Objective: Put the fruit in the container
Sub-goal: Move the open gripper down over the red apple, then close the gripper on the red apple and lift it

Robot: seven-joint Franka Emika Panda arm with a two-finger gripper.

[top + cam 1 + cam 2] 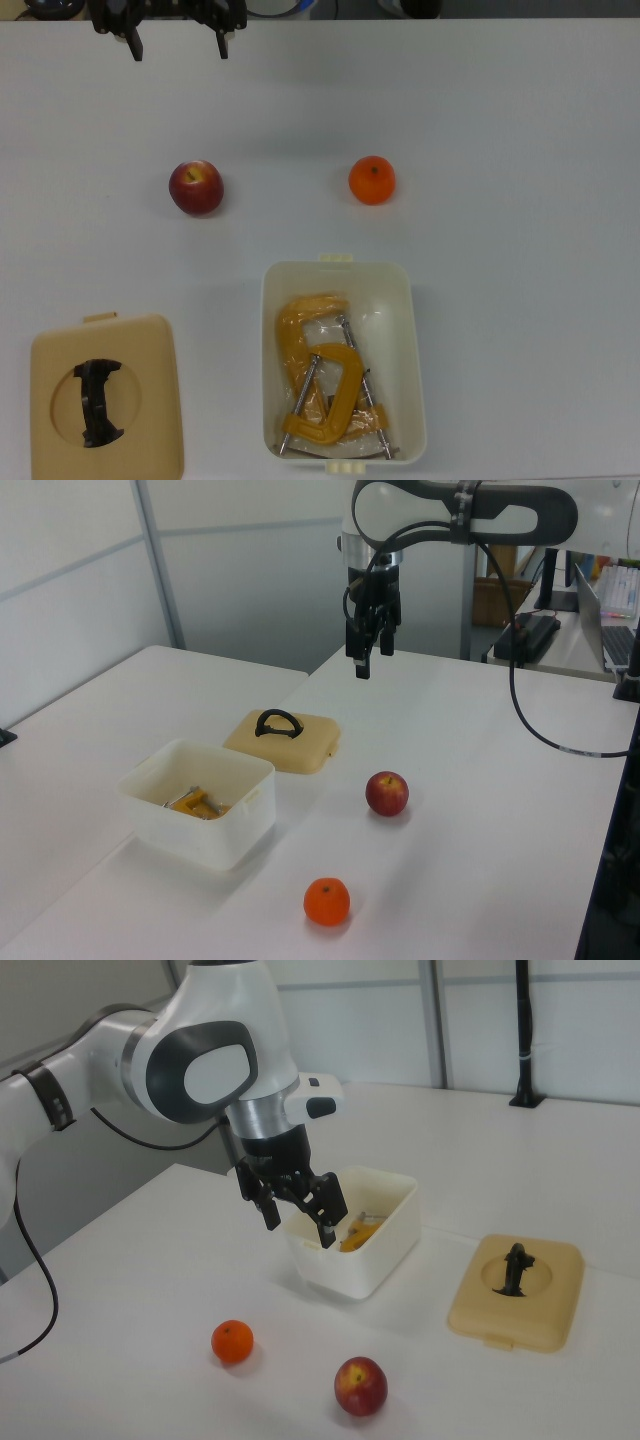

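Note:
A dark red apple and a bright orange citrus lie apart on the white table. The cream-white container stands open, with orange clamps inside it. My gripper hangs open and empty high above the table, at the top view's upper left, well away from both fruits. In the top view it is above the apple.
A flat tan lid with a black handle lies beside the container, at the top view's lower left. A black cable trails from the arm over the table's edge in the left view.

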